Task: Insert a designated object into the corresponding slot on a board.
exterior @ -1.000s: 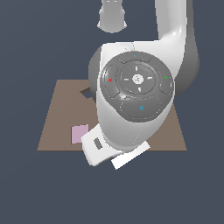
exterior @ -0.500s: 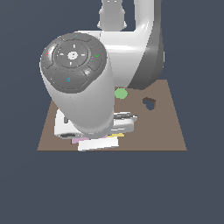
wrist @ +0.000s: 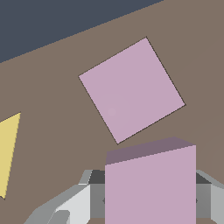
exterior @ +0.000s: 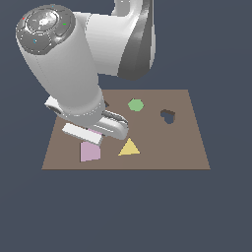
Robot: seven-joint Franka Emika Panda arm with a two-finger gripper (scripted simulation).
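Exterior view: elevated, oblique, whole board (exterior: 192, 147); wrist view: close, looking down along the gripper; both share the larger pink square (exterior: 90, 151) (wrist: 131, 89).

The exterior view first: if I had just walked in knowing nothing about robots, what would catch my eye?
The huge white arm fills the exterior view's upper left and leans over the brown board. On the board lie a pink square, a yellow triangle and a green piece, beside a dark heart-shaped hole. In the wrist view, a lilac-pink block sits between the gripper fingers, lower in the picture than the pink square.
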